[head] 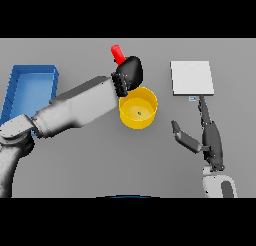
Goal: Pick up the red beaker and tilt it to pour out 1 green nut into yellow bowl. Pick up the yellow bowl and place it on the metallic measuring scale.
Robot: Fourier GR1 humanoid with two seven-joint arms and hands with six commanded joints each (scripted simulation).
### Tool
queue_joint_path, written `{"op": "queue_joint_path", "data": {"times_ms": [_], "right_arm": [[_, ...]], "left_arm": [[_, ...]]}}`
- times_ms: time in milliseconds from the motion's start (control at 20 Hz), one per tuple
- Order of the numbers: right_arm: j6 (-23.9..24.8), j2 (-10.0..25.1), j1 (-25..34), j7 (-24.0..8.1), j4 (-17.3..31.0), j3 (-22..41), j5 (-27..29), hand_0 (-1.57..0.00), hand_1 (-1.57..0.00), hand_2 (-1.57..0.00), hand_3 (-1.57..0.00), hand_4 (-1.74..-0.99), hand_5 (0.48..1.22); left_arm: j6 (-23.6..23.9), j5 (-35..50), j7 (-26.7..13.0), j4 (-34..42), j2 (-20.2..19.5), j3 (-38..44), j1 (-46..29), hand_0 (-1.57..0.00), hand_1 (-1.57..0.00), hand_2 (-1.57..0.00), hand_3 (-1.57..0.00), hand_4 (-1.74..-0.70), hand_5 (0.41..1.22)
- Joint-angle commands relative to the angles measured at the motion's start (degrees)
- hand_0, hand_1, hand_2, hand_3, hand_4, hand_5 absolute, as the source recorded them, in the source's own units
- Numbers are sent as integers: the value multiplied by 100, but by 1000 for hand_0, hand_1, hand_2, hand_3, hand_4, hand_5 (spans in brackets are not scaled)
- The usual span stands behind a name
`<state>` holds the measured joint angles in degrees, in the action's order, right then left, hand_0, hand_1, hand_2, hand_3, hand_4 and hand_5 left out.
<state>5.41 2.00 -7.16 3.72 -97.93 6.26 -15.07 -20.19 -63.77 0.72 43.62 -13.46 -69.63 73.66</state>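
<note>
The red beaker (117, 53) sticks up and to the left out of my left hand (129, 73), whose fingers are curled round it just behind the yellow bowl (148, 106). Most of the beaker is hidden by the hand. The bowl stands on the table at centre, partly covered by my left forearm, and a small green nut (139, 112) lies on its floor. The metallic measuring scale (192, 77) is a pale square plate at the right rear. My right hand (207, 135) rests open on the table in front of the scale, fingers straight and thumb spread toward the bowl.
A blue bin (30, 90) stands at the far left, with my left arm crossing beside it. A small label (192, 98) sits at the scale's front edge.
</note>
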Motion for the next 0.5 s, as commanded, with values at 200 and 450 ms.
{"op": "queue_joint_path", "data": {"times_ms": [200, 450], "right_arm": [[-2, 12, -120, 153, 16, -6, 5, 1, 1, 1, 1, -1209, 593], [87, 5, -13, 198, 42, 1, -91, 1, 1, 1, 1, -1209, 592]], "left_arm": [[215, -176, 293, -175, 13, -462, 290, -1571, -1571, -1571, -1570, -1734, 1221], [343, 0, 477, -315, -174, -390, 889, -1571, -1571, -1571, -1571, -1729, 1221]]}}
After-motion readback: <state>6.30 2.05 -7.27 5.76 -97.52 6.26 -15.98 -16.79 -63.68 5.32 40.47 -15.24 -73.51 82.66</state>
